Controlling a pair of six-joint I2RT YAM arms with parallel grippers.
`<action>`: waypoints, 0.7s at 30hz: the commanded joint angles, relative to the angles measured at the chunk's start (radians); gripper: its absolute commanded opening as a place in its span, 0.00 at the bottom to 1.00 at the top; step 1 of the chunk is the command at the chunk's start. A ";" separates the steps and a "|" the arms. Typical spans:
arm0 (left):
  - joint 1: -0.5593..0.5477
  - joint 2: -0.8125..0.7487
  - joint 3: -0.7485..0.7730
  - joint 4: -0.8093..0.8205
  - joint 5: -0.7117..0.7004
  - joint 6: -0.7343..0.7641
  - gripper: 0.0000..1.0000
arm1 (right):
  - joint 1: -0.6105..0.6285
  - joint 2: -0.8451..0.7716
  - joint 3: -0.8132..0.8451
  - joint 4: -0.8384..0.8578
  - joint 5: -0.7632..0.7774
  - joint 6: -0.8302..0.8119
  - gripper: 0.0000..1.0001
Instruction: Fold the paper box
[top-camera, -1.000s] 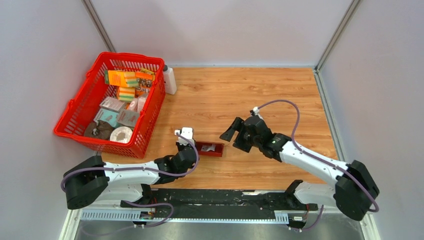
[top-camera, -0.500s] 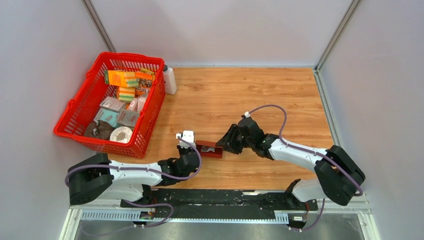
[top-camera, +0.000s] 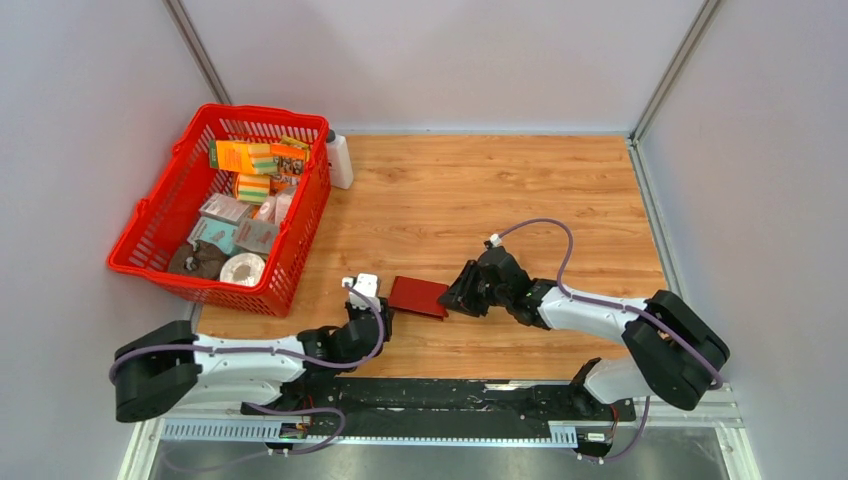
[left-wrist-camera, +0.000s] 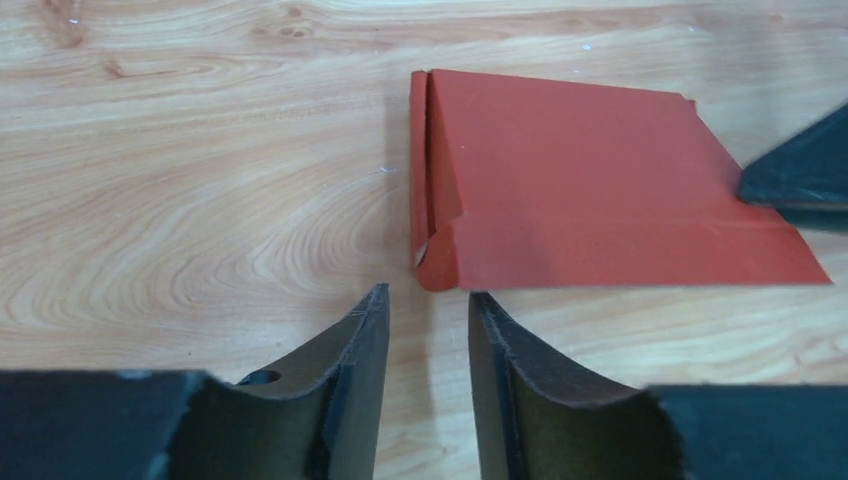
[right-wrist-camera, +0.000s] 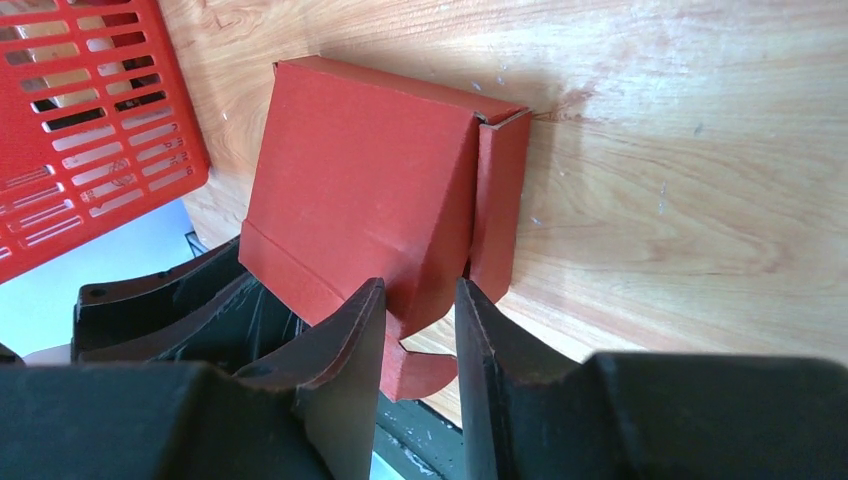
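Observation:
The paper box (top-camera: 418, 296) is a dark red cardboard piece lying on the wooden table near the front, its plain face up. In the left wrist view the paper box (left-wrist-camera: 590, 185) shows a folded flap along its left edge. My left gripper (left-wrist-camera: 428, 305) is open just short of the box's near corner, with nothing between its fingers. My right gripper (right-wrist-camera: 415, 300) is at the box's right end, its fingers closed on the cardboard (right-wrist-camera: 360, 190) and a rounded tab. The right gripper (top-camera: 456, 298) and left gripper (top-camera: 372, 312) face each other across the box.
A red mesh basket (top-camera: 262, 112) with several printed packages stands at the back left, its wall also in the right wrist view (right-wrist-camera: 90, 110). A white bottle (top-camera: 340, 160) stands beside it. A black rail (top-camera: 440, 395) runs along the near edge. Grey walls close in both sides.
My left gripper let go of the box, opened and drew back. My right gripper came in from the right and closed on the box's end. The box now shows its plain face.

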 joint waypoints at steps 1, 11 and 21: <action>-0.004 -0.212 -0.023 -0.130 0.119 0.012 0.47 | 0.005 0.019 0.003 0.051 0.032 -0.082 0.34; 0.169 -0.532 0.151 -0.567 0.348 0.048 0.68 | 0.008 0.008 -0.015 0.010 0.081 -0.153 0.33; 0.452 -0.118 0.294 -0.357 0.686 0.135 0.68 | 0.010 -0.035 -0.021 0.008 0.095 -0.254 0.35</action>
